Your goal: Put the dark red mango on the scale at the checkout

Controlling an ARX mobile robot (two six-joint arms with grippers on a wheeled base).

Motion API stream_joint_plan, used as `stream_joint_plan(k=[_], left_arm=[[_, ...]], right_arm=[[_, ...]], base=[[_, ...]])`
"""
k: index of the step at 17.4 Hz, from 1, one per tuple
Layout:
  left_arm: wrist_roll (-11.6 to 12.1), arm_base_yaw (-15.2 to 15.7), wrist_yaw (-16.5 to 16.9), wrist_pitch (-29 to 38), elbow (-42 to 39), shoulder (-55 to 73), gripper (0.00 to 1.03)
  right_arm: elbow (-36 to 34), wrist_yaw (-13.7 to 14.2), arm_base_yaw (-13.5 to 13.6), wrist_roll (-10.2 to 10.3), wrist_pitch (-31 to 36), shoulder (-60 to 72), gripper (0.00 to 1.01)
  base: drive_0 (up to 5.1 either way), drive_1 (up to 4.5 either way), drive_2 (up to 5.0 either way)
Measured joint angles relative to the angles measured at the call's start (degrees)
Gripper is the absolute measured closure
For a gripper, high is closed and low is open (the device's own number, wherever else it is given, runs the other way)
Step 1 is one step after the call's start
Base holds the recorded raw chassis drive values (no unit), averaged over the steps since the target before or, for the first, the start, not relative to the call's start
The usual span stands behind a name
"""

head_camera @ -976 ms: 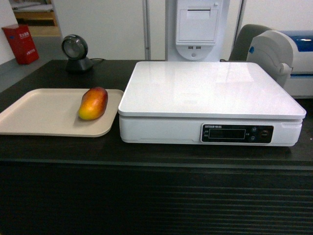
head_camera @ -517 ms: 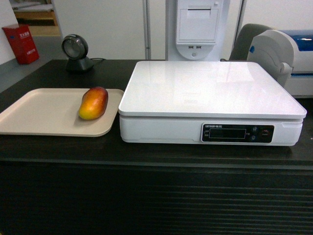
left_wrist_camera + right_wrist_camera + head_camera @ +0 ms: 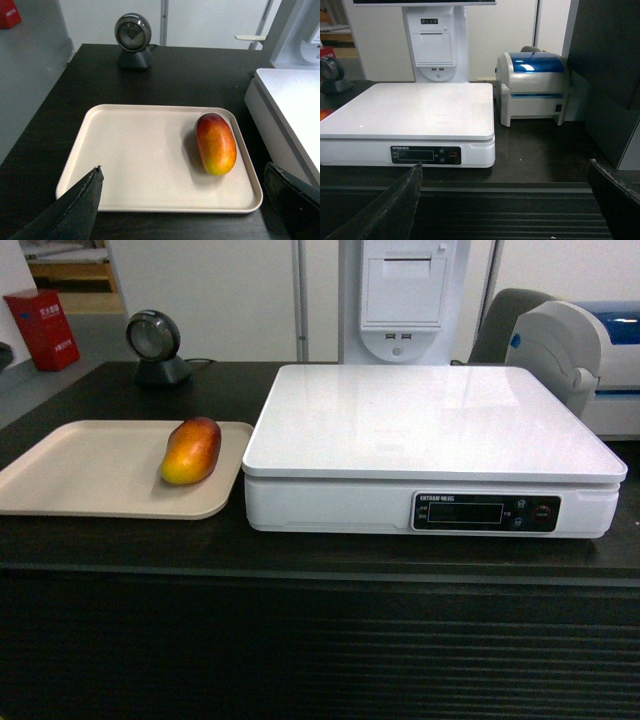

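Observation:
The dark red mango (image 3: 190, 451) lies on its side on a beige tray (image 3: 80, 470), on the left of the black checkout (image 3: 300, 552). Right of the tray stands the white scale (image 3: 430, 425), its top bare. In the left wrist view my left gripper (image 3: 183, 167) hangs open above the tray's (image 3: 135, 150) near edge, and the mango (image 3: 215, 143) lies ahead and to the right of the gap. My right gripper (image 3: 505, 163) is open in front of the counter's ribbed face, with the scale (image 3: 410, 107) ahead to the left. Only the tip of my left gripper shows in the head view.
A round black barcode scanner (image 3: 155, 345) stands behind the tray. A white and blue label printer (image 3: 532, 87) sits right of the scale. A white receipt printer on a post (image 3: 436, 45) rises behind the scale. A dark panel (image 3: 610, 75) stands at the far right.
Mango, tray and scale have not moved. A small dark shape has come in at the far left edge of the head view.

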Motion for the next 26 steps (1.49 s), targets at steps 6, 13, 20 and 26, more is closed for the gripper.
stream_joint_plan(k=[6, 13, 20, 26], left_arm=[[3.0, -7.0, 0.8, -7.7, 24.2, 26.0, 0.05], [4.7, -9.4, 0.4, -16.8, 42.3, 40.9, 0.05], [4.9, -9.9, -0.5, -26.5, 52.2, 48.3, 0.05], [4.5, -10.1, -0.5, -33.0, 54.6, 50.1, 0.08]], right_arm=[[0.0, 0.0, 0.0, 0.0, 0.0, 0.0, 0.03], [0.0, 0.0, 0.0, 0.0, 0.0, 0.0, 0.03], [0.0, 0.0, 0.0, 0.0, 0.0, 0.0, 0.03], [0.0, 0.0, 0.0, 0.0, 0.0, 0.0, 0.03]], base=[[0.0, 0.0, 0.0], [0.0, 0.0, 0.0], [0.0, 0.0, 0.0], [0.0, 0.0, 0.0]])
